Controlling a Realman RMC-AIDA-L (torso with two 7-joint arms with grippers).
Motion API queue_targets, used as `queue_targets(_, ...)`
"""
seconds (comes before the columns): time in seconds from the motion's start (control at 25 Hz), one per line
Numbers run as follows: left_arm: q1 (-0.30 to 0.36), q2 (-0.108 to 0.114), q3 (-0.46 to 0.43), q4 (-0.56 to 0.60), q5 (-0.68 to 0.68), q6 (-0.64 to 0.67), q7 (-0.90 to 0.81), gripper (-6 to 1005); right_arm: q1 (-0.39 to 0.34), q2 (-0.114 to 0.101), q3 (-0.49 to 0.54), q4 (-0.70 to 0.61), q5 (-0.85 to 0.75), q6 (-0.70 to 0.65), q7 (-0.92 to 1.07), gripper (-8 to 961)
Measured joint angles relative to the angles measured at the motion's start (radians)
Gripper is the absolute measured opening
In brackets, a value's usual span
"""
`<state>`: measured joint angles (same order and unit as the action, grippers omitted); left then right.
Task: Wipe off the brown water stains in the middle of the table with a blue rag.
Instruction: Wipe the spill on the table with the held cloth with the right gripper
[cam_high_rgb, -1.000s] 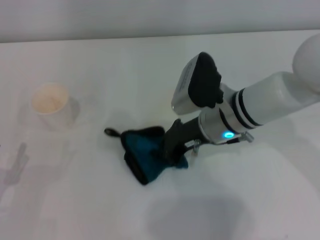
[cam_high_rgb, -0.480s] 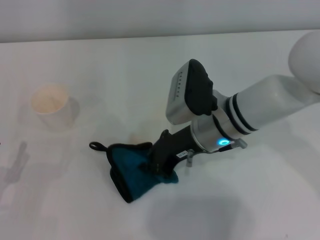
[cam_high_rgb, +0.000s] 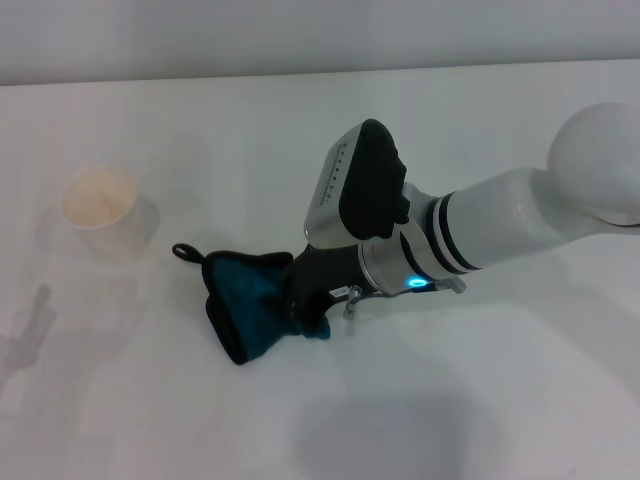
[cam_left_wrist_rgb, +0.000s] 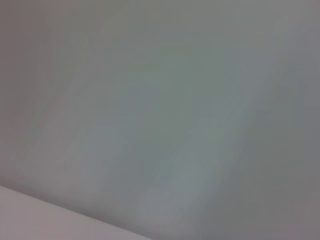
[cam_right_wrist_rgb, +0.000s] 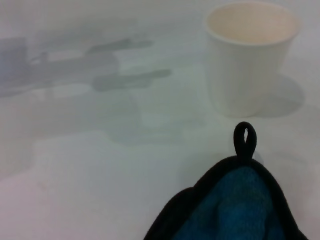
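Observation:
The blue rag (cam_high_rgb: 248, 300) lies bunched on the white table (cam_high_rgb: 470, 120), left of centre, with its black loop (cam_high_rgb: 184, 251) pointing toward the far left. My right gripper (cam_high_rgb: 303, 303) is shut on the rag's right side and holds it down against the tabletop. The right wrist view shows the rag's black-edged corner (cam_right_wrist_rgb: 235, 207) and loop (cam_right_wrist_rgb: 245, 139) close up. No brown water stains show in any view; the tabletop under the rag is hidden. My left gripper is out of view, and its wrist camera sees only blank white surface.
A white paper cup (cam_high_rgb: 103, 208) with a tan inside stands upright at the left, just beyond the rag's loop, also seen in the right wrist view (cam_right_wrist_rgb: 250, 55). Grey shadows fall on the table's near left (cam_high_rgb: 25, 330).
My right gripper has dragged the rag leftward across the table, toward the cup. A small tan spot seen beside the rag half a second ago no longer shows.

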<state>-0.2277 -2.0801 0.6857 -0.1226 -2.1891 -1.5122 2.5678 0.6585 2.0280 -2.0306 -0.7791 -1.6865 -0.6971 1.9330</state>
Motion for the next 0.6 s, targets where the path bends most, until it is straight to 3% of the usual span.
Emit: queue_targets(0.6,0.007,0.002,0.0,0.012,0.0,0.0,0.0,887,0.005,-0.004,0.04,0.069,-0.003,0.199,0.004,134)
